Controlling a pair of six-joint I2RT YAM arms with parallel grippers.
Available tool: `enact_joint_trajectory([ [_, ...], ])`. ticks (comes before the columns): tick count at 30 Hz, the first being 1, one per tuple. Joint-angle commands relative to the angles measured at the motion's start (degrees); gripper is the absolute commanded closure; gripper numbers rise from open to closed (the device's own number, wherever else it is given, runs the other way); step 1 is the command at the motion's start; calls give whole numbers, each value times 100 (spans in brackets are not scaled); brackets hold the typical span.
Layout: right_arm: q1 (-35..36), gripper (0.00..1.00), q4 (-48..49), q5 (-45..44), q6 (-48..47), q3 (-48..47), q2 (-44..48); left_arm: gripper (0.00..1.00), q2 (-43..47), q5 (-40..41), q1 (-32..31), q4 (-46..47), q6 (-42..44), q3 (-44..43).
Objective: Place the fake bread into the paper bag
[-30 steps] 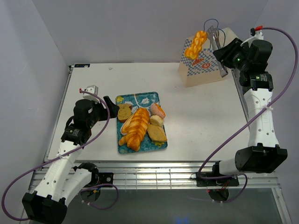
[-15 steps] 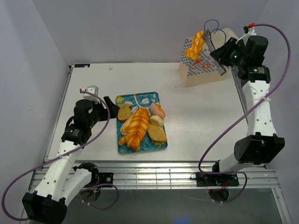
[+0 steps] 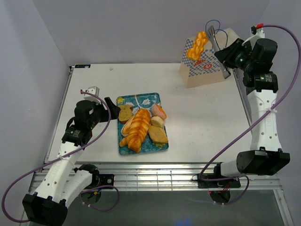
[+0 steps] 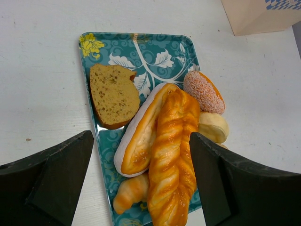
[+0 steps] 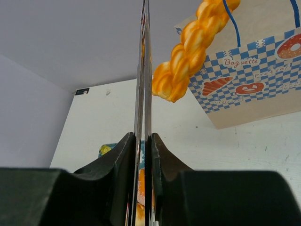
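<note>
Seen from above, a white table point(image 3: 197, 113). In the upper right of the frame my right gripper point(image 3: 229, 51) is clenched on a pair of metal tongs point(image 3: 215, 42), raised beside the mouth of the paper bag point(image 3: 207, 70), which stands at the table's far right corner. A braided loaf point(image 3: 198, 45) rests slantwise at the bag's top left corner: one end lies over the opening near the blue cord handles, the other hangs outside across the checked face. How much of it sits inside is hidden, so I judge it not fully dropped in. In my right wrist view the tongs run edge-on up the middle of the frame, blades pressed nearly together with nothing between them. The loaf hangs just right of them, and whether they touch I cannot tell. I hold tongs rather than bread, probably because their reach clears the tall bag rim. At centre left, my left gripper point(image 3: 109, 103) hovers released beside the patterned tray point(image 4: 141, 47), its fingers spread wide at the lower corners of my left wrist view — placed, I think, to watch or steady the tray. On the tray lie the remaining pieces: a toast slice point(image 4: 113, 96), a long bun point(image 4: 138, 136) with a second braided loaf point(image 4: 174, 155) lying against it, a sugared roll point(image 4: 203, 92), a round roll point(image 4: 212, 127) and a croissant point(image 4: 131, 192).
</note>
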State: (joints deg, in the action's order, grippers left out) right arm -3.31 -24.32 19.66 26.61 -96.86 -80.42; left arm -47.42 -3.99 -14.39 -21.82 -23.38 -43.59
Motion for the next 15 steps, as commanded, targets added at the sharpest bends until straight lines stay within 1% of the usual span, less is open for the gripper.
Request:
enact_joint_trajectory([
  [1, -20, 86, 261, 169, 81, -201, -43, 7, 66, -93, -2, 117, 0, 35],
  [5, -20, 92, 33, 424, 134, -754, -613, 7, 84, -93, -2, 117, 0, 35],
  [11, -20, 92, -310, 539, 73, -1502, -1369, 7, 75, -85, -2, 108, 8, 35],
  [15, -20, 92, -539, 443, -7, -2046, -1845, 7, 66, -76, -11, 108, 8, 26],
])
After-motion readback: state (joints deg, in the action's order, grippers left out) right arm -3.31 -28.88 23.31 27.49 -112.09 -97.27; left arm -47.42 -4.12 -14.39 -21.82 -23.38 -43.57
